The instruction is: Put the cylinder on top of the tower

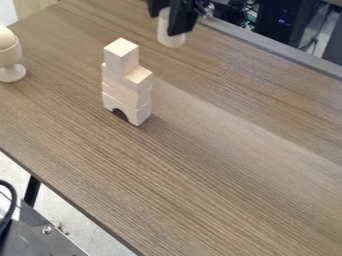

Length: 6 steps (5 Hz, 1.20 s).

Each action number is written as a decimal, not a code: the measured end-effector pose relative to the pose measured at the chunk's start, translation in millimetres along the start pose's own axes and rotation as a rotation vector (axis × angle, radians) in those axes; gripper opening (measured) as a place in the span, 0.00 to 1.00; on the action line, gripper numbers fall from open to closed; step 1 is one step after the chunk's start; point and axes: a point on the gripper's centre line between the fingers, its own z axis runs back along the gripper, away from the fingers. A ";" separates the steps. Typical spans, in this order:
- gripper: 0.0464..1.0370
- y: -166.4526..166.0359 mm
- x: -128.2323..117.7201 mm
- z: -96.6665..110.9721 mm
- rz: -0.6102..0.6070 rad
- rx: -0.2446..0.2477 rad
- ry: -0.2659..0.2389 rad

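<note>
and there's the cylinder [172,39], one o'clock of the tower [127,85], pinched in the gripper [165,25], fingers just its width apart! egg cup [11,56] at nine, well clear; black case [284,20] at two, beyond the table [227,165].

The pale, smooth wooden cylinder [163,31] is at twelve o'clock in the camera view, held close to upright in the black two-finger gripper [168,20], its rounded lower end pointing toward six o'clock. It is apart from the pale, unpainted wooden block tower [127,90], toward one o'clock from it. The tower stands upright at eleven o'clock on the table: an arched block at the base, its half-round opening facing seven o'clock, flat blocks stacked above, and a squarish block on top, set toward the ten o'clock end.
</note>
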 end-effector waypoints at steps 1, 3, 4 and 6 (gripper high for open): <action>0.48 14.2 -6.8 -7.1 0.017 -0.007 0.028; 0.48 27.4 -12.8 -8.8 0.044 -0.005 0.028; 0.48 30.7 -14.8 -9.2 0.054 -0.005 0.030; 0.48 38.1 -16.3 -20.4 0.071 -0.025 0.049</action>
